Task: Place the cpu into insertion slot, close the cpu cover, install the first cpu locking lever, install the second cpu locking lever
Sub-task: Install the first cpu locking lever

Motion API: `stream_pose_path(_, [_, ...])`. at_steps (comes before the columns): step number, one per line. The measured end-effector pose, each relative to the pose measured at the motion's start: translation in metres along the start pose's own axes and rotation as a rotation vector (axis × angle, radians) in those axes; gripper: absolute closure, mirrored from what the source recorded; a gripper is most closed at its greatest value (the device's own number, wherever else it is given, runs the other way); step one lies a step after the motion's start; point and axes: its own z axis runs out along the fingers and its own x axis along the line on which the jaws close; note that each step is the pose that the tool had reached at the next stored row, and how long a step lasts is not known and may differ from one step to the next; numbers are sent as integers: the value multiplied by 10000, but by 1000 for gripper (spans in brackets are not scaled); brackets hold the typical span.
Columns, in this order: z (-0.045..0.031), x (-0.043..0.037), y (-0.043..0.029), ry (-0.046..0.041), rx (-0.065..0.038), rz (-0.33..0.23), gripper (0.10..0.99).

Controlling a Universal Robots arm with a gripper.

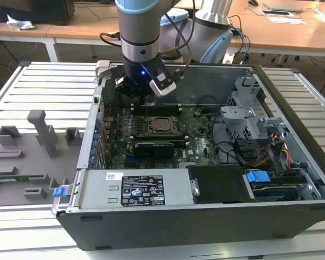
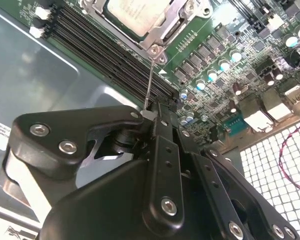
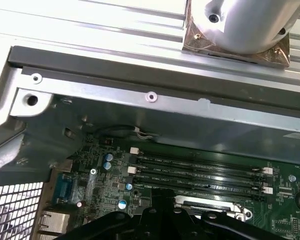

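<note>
The cpu (image 2: pixel 132 15) lies flat in the insertion slot (image 1: pixel 151 130) on the green board, its silvery top showing. The cpu cover (image 2: pixel 171 26), a silver frame, lies down around it. A thin wire locking lever (image 2: pixel 149 82) rises from the socket's corner to my gripper (image 2: pixel 151 116). The black fingers are shut on the lever's free end. In the exterior view my gripper (image 1: pixel 147 102) hangs just behind the socket, close to the case's back wall. In the first wrist view the gripper (image 3: pixel 162 212) sits over the board beside the memory slots.
Long black memory slots (image 3: pixel 200 170) run between socket and case wall (image 3: pixel 140 100). A black graphics card (image 1: pixel 160 147) lies in front of the socket. The power supply (image 1: pixel 135 189), drive cage (image 1: pixel 249 116) and cables crowd the case. A grey fixture tray (image 1: pixel 27 151) lies outside.
</note>
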Motion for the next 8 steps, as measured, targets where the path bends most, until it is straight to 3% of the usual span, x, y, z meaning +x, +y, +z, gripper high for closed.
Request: stream_pose_path(8, [7,-141,-22,0,-1,0,980])
